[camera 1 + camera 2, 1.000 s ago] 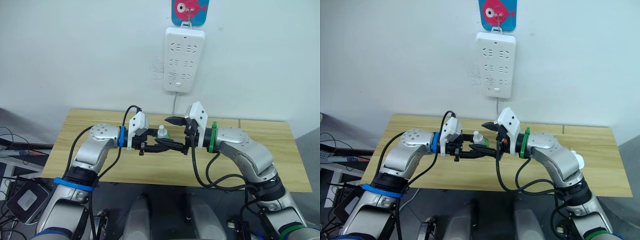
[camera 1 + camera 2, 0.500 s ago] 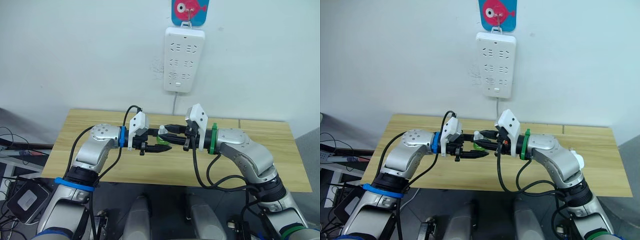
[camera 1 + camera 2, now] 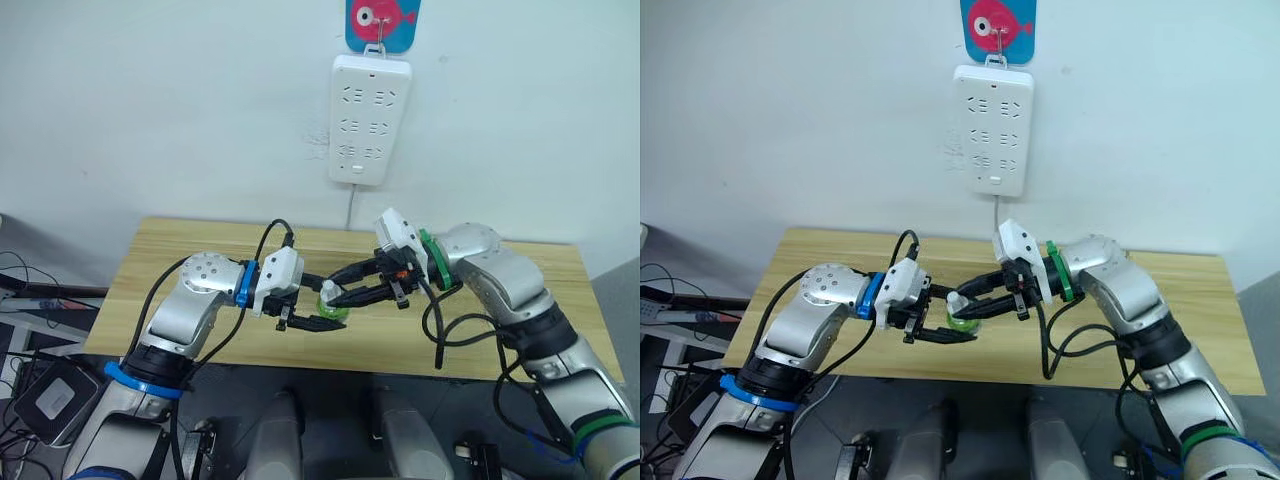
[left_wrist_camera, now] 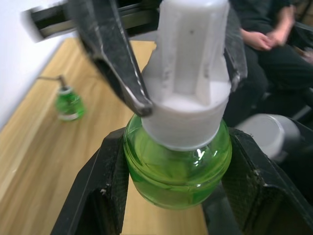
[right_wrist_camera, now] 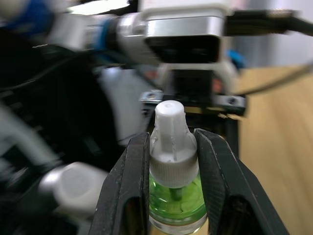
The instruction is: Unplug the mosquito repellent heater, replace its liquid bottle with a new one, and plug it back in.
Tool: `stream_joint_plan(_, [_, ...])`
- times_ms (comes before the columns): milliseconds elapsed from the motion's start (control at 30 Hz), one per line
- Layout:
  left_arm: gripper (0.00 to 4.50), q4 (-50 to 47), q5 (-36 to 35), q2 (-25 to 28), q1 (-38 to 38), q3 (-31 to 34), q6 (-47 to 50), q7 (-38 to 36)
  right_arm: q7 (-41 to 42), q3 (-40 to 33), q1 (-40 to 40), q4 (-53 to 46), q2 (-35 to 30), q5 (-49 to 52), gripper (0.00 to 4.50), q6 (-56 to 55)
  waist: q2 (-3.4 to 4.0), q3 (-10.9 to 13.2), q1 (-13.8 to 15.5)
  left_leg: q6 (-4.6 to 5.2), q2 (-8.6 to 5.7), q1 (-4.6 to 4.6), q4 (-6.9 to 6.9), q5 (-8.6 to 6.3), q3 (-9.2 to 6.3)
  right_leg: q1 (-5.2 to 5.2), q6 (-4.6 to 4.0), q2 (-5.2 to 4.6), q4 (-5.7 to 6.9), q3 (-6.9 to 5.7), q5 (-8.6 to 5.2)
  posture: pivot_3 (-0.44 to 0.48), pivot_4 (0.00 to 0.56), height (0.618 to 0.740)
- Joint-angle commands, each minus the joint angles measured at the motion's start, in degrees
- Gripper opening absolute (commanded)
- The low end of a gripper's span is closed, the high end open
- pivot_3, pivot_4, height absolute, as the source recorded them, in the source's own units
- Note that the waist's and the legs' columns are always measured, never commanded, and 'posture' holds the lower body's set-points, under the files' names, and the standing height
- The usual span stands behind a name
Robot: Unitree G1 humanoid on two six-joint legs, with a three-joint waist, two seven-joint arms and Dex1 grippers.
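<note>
New bottle: the small translucent green round bottle with a white pointed screw cap is held in the air between the two arms, above the wooden table top, with its cap pointing up.
Left gripper: the left gripper is pressed on the green glass body; one black finger lies on each side of the belly, touching it.
Right gripper: the right gripper pinches the white ribbed cap; its two dark fingers touch the cap on opposite sides, above the green body.
Key relation: both grippers meet on the same bottle, tip to tip. The bottle's long axis, from body to cap, runs nearly across the fingers of both grippers.
Step in hand: it looks like the unscrewing of the cap, with the left gripper keeping the body fixed while the right one turns.
What the move needs: the turn probably has to go around the bottle's own axis, otherwise the cap may slip out of the pinch or the body may twist in the left fingers.
Old bottle: the tiny green bottle with a thin dark wick rod stands upright on the table, beyond the left gripper and well apart from it.
Power strip: the long white power strip hangs on the wall above both grippers; its sockets look free.
</note>
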Motion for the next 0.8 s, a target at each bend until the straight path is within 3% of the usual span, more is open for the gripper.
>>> stream_joint_plan(33, [2.27, -3.25, -0.78, 0.89, 1.10, -0.51, -0.24, -1.16, 5.01, 0.71, -2.01, 2.42, 1.18, -0.39, 0.98, -3.82, 0.00, 0.00, 0.24, 0.00, 0.00, 0.00, 0.00, 0.00, 0.01, -0.01, -0.03, 0.00, 0.00, 0.01, 0.02, 0.073, 0.274, 0.740])
stream_joint_plan(67, [2.27, -3.45, -0.90, 1.07, 1.27, -0.32, 0.11, -1.09, 5.37, 0.50, -2.27, 3.05, 1.18, -0.61, 0.98, -4.16, 0.00, 0.00, 0.41, 0.00, -0.01, -0.01, 0.00, 0.00, 0.01, 0.00, -0.05, -0.01, 0.00, 0.01, 0.03, 0.073, 0.274, 0.740])
stream_joint_plan(100, [2.27, -3.53, -0.89, 1.15, 1.41, -0.18, 0.33, -0.94, 5.53, 0.15, -2.41, 3.57, 1.11, -0.77, 1.54, -4.38, 0.00, 0.00, 0.46, 0.00, -0.01, -0.01, 0.00, 0.00, 0.00, 0.00, -0.07, -0.03, 0.00, 0.00, 0.04, 0.072, 0.275, 0.740])
stream_joint_plan(167, [2.27, -2.77, -0.25, 0.90, 1.41, 0.21, 0.17, 0.18, 5.67, -1.36, -2.36, 3.89, -0.24, -0.28, 2.03, -2.91, 0.00, 0.00, 0.58, -0.01, -0.04, -0.02, 0.02, 0.00, 0.01, 0.00, -0.18, -0.06, 0.00, 0.01, 0.11, 0.071, 0.275, 0.740])
stream_joint_plan(400, [2.27, -1.30, -0.82, -0.33, 1.47, 1.71, 2.38, 4.69, -0.26, -6.11, 2.36, -0.29, -7.44, -2.13, 4.47, -1.41, 0.00, 0.00, 1.39, -0.01, -0.07, -0.02, 0.12, 0.00, -0.01, 0.08, -0.09, -0.16, -0.02, -0.01, 0.06, 0.031, 0.277, 0.740])
stream_joint_plan(600, [2.27, 3.03, 0.34, -2.09, -0.94, 3.36, 2.39, 10.11, -22.61, -9.95, 10.39, -16.73, -0.93, -1.66, 4.47, 9.01, 0.00, 0.00, 0.31, -0.01, 0.02, -0.01, 0.07, 0.01, -0.09, 0.02, -0.08, -0.01, 0.09, -0.05, 0.05, 0.008, 0.276, 0.740])
stream_joint_plan(800, [2.27, 5.12, 0.55, -2.80, -2.96, 3.05, 2.27, 10.68, -33.29, -9.07, 13.08, -22.34, 5.58, -2.00, 4.47, 12.72, 0.00, 0.00, 0.17, -0.10, -0.03, 0.01, 0.10, 0.06, -0.03, 0.05, 0.00, -0.03, 0.09, 0.02, 0.00, -0.004, 0.279, 0.740])
